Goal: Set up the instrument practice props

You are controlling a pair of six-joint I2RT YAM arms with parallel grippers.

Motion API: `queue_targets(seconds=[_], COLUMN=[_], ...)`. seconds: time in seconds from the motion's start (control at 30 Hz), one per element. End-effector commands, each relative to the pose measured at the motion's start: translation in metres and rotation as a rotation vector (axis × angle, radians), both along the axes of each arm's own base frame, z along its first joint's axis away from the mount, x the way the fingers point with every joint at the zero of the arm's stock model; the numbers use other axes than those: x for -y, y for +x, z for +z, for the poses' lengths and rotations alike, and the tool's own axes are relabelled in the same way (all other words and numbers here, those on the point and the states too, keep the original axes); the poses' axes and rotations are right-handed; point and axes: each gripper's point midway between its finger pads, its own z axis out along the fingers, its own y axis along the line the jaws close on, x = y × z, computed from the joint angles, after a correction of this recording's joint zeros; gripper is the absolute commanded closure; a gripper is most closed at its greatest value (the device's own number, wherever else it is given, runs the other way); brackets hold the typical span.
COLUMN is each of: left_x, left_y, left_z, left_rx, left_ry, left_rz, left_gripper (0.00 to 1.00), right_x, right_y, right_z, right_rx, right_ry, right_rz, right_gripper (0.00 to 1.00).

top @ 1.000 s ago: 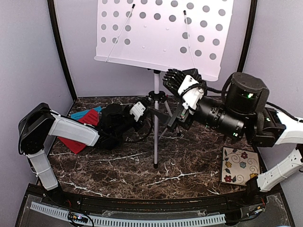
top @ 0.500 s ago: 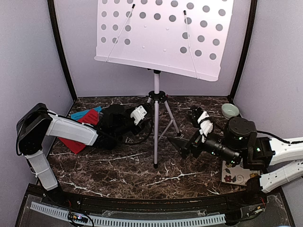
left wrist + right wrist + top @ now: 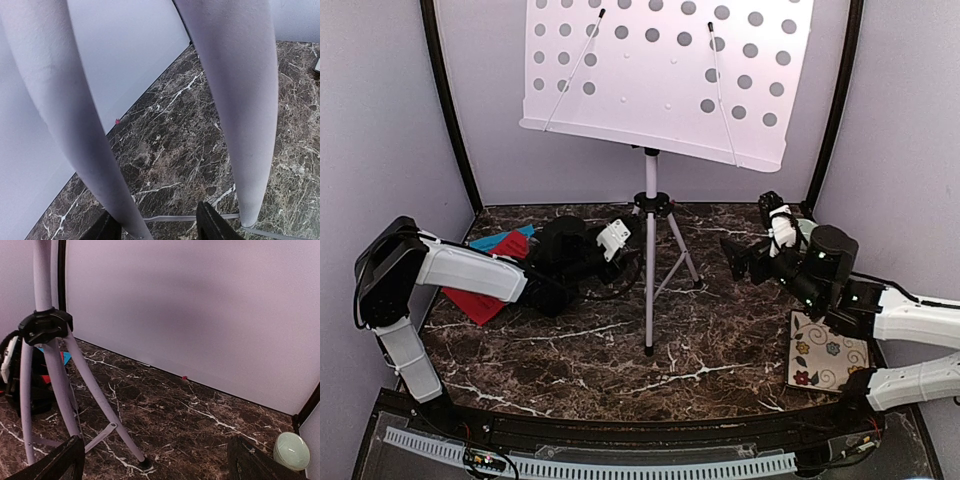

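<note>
Music stand (image 3: 649,290) stands upright at centre. Red and blue pages (image 3: 470,303) lie at left, under the left arm. Left gripper (image 3: 157,227) is parted beside the stand's legs, grasping nothing. Right gripper (image 3: 160,465) gapes wide, unladen. Green bowl (image 3: 292,451), lower right, has a bare inside.

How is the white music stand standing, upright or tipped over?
Upright: the music stand rests on spread legs planted on the table, its perforated desk up top.

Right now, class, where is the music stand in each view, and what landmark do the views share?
Top external: stand at centre, desk along the top.
Left wrist: stand, two legs filling the frame.
Right wrist: stand, hub and legs at left.
Shared landmark: marble table.
</note>
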Motion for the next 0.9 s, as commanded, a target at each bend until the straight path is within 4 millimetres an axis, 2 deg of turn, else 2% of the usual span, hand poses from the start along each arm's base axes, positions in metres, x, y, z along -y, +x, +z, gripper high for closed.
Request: queue_targets(seconds=[0.0,0.07,0.17,0.3,0.4,0.5,0.7,0.87], left_x=[0.005,0.003,0.001,0.000,-0.002,-0.003,-0.001,0.000], left_y=[-0.002,-0.001,0.001,-0.002,-0.001,0.002,0.005,0.009], left_z=[0.013,0.015,0.021,0.026,0.029,0.032,0.035,0.034], left_rx=[-0.012,-0.002,0.017,0.043,0.053,0.065,0.083,0.094], left_ry=[-0.025,-0.027,-0.033,-0.046,-0.058,-0.069,-0.075,-0.062], left_rz=[-0.025,-0.018,-0.009,-0.026,-0.024,-0.020,-0.022,-0.020], left_gripper=[0.48,0.49,0.51,0.55,0.59,0.63,0.67,0.73], right_x=[-0.035,-0.053,-0.074,-0.091,-0.101,-0.107,-0.106,-0.111], right_y=[0.019,0.028,0.034,0.039,0.046,0.059,0.082,0.088], right_z=[0.012,-0.003,-0.013,-0.018,-0.022,-0.030,-0.033,-0.033], right_rx=[0.068,0.052,0.051,0.082,0.108,0.106,0.121,0.136], right_ry=[-0.071,-0.139,-0.179,-0.221,-0.246,-0.260,-0.249,-0.250], right_rz=[0.121,0.166,0.240,0.301,0.328,0.326,0.296,0.318], right_gripper=[0.00,0.01,0.02,0.06,0.12,0.18,0.29,0.34])
